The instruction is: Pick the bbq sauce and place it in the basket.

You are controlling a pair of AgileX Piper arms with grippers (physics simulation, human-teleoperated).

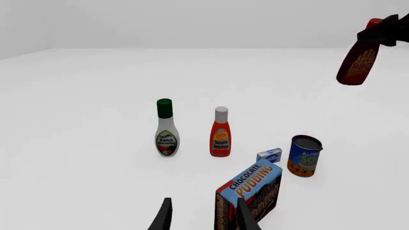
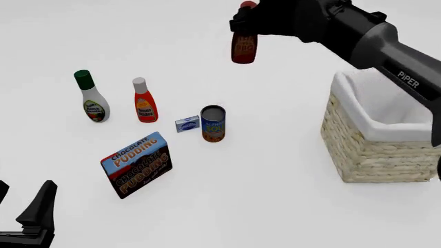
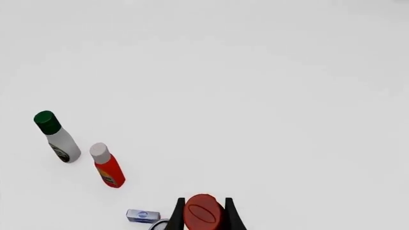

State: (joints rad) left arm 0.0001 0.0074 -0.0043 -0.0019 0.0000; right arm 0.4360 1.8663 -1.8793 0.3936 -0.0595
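Nearest, at the table's near left corner, the left gripper [image 2: 24, 217] hangs idle with its fingers apart and nothing between them; its arm has no part in this carry, and parked there it leaves the middle open.

A little farther in, the pudding box [image 2: 136, 164] stands on edge, tilted. Behind it sit a small blue box [image 2: 187, 124] and a soup can [image 2: 213, 123], close together but apart. Toward the left edge, the ketchup [image 2: 144, 101] and the ranch bottle [image 2: 91, 96] stand upright side by side, untouched, since neither is wanted.

At the right edge the basket [image 2: 372, 150] rests on the table, its white lining folded over the rim; what shows of its inside looks empty.

Farthest and highest, the right gripper [image 2: 249, 23] has its fingers clamped on the bbq sauce [image 2: 244, 46] just below the red cap, so the bottle hangs nearly upright in the air, well above the table, over its far middle and well left of the basket. Held that high, it should clear the basket's rim; I judge the lift done and the carry toward the right edge the step in hand.

The table [image 2: 276, 170] is plain matt white with no marks; the wall beyond is bare pale grey.
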